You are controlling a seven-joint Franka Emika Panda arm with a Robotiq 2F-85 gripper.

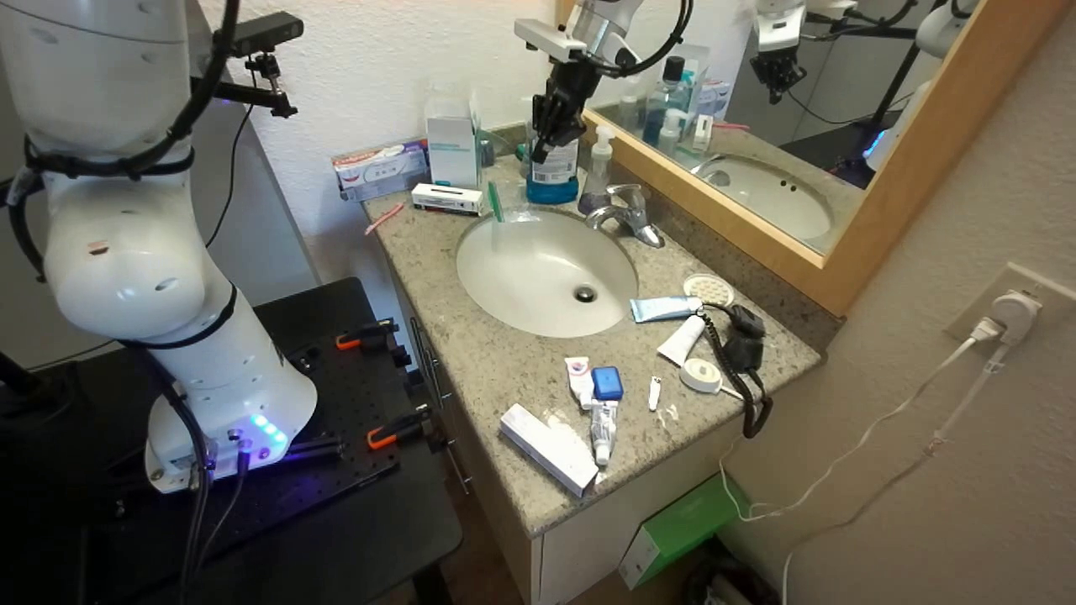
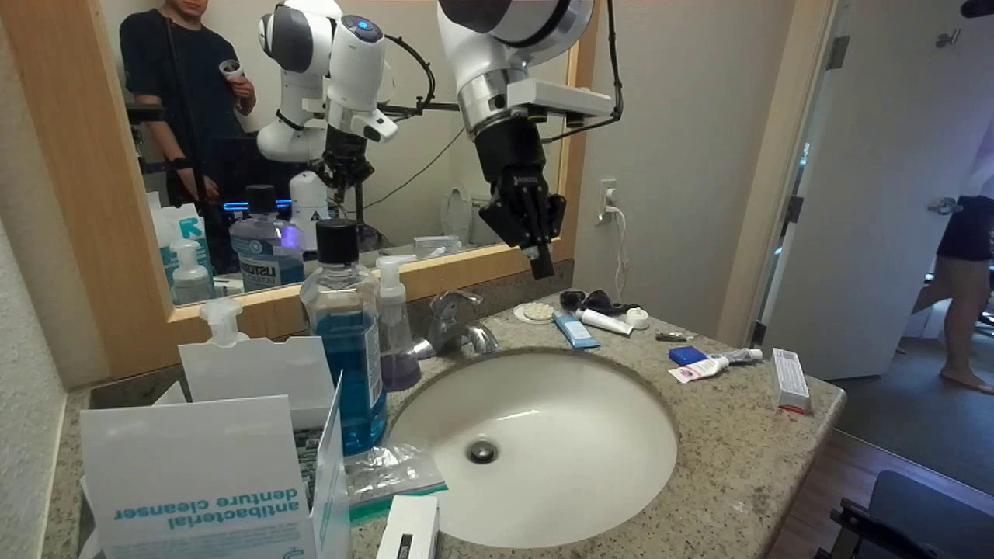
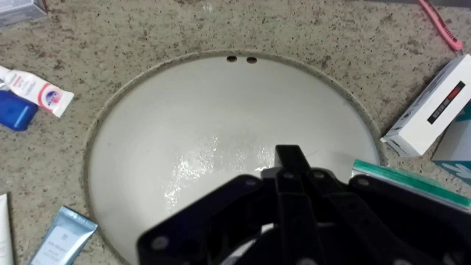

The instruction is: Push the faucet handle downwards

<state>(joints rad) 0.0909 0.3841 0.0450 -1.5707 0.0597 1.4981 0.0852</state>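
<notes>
The faucet handle (image 1: 626, 192) is a short silvery lever on top of the small chrome faucet (image 1: 620, 217), behind the white basin (image 1: 496, 269). The handle also shows in an exterior view (image 2: 463, 298), raised above the spout (image 2: 480, 338). My black gripper (image 1: 545, 149) points down and hangs in the air above the back of the basin, higher than the handle and apart from it. It also shows in an exterior view (image 2: 540, 262). In the wrist view the fingers (image 3: 292, 158) are together with nothing seen between them. There the handle is not visible.
A tall bottle of blue liquid (image 2: 345, 341) and a soap pump (image 2: 396, 334) stand beside the faucet. A wooden-framed mirror (image 1: 723, 168) rises behind. An open white box (image 2: 194, 458), a small white box (image 1: 447, 198) and several tubes, such as a blue one (image 1: 664, 308), lie around the basin.
</notes>
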